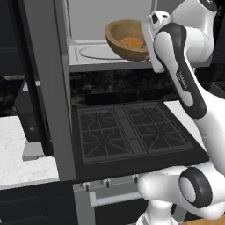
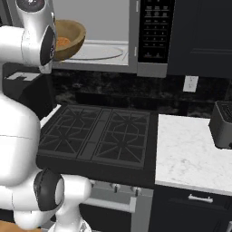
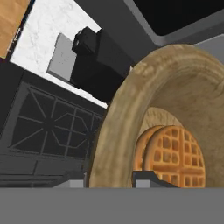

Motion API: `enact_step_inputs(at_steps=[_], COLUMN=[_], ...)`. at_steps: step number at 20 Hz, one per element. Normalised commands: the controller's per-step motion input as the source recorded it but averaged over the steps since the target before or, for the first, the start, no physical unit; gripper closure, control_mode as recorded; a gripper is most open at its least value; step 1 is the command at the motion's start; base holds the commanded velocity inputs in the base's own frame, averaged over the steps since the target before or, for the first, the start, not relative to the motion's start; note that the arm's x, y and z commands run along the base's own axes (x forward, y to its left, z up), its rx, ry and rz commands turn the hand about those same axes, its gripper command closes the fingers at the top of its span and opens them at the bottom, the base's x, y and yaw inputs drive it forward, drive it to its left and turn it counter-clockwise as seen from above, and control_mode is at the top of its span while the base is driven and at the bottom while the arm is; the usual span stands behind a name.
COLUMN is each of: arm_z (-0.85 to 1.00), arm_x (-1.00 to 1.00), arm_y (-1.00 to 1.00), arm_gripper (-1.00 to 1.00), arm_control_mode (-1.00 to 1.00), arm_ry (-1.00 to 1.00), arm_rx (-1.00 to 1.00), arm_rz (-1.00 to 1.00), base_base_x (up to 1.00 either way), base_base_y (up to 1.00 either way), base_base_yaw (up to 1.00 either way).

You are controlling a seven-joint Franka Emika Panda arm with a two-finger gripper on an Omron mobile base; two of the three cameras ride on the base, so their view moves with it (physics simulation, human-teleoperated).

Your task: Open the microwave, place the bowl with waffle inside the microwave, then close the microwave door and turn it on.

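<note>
The gripper (image 3: 111,178) is gripping the wall of 1 round light-brown wooden bowl (image 1: 121,38), holding it tilted at the mouth of the wide grey-framed microwave (image 2: 136,41). 2 stacked orange-brown waffles are lying inside the bowl. The grey-framed microwave door (image 1: 44,88) is standing open, above the black 4-burner stove (image 2: 99,136)

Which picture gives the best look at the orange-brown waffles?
The hand view: the orange-brown waffles are close, their grid clear inside the round wooden bowl. Both base views show just a small orange patch.
</note>
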Motion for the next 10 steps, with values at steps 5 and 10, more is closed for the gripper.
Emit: enact_step_inputs(at_steps=[5,10], arm_z=[-0.05,-0.16], arm_x=[0.71,0.65], arm_y=[0.06,-0.06], arm_gripper=[1.00,1.00], arm_control_mode=[-1.00,-1.00], arm_ry=[0.01,0.01], arm_rx=[0.00,0.00], arm_rz=[0.00,0.00], base_base_x=[0.00,0.00], base_base_y=[0.00,0.00], base_base_yaw=[0.00,0.00])
